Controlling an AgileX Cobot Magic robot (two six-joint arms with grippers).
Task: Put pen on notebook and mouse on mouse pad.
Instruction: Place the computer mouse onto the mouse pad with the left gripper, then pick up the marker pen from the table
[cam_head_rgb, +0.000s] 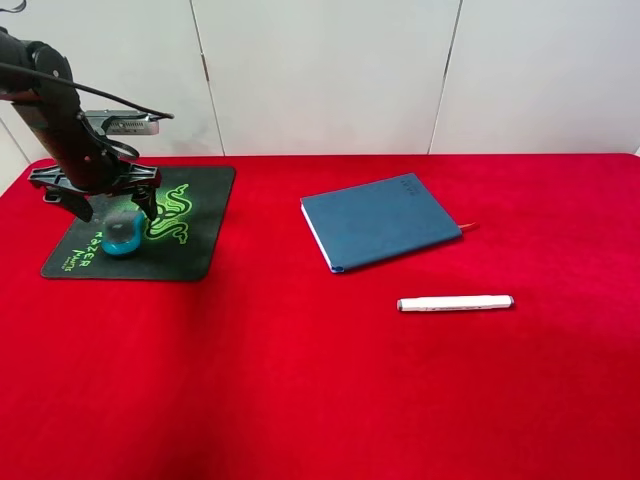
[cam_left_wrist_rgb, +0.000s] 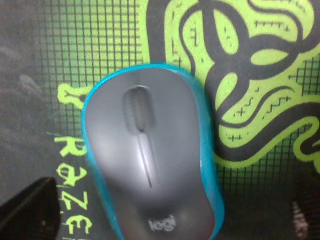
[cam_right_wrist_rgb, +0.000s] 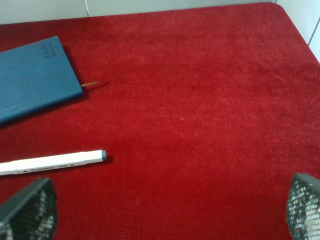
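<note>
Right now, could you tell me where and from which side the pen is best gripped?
Probably take the pen mid-barrel, from straight above, right pincer closing across its slim width: it lies flat on the red cloth, apart from the notebook, both long sides free.

The left tool (cam_head_rgb: 117, 210) hangs low with jaws spread; the right tool (cam_right_wrist_rgb: 167, 212) gapes wide too.

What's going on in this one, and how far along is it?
The left end effector hangs open over the mouse, which sits on the mouse pad beside the green lettering, so that half looks done. The pen lies on the red cloth, apart from the notebook and not on it. The right end effector is open above the cloth near the pen, holding nothing.
</note>
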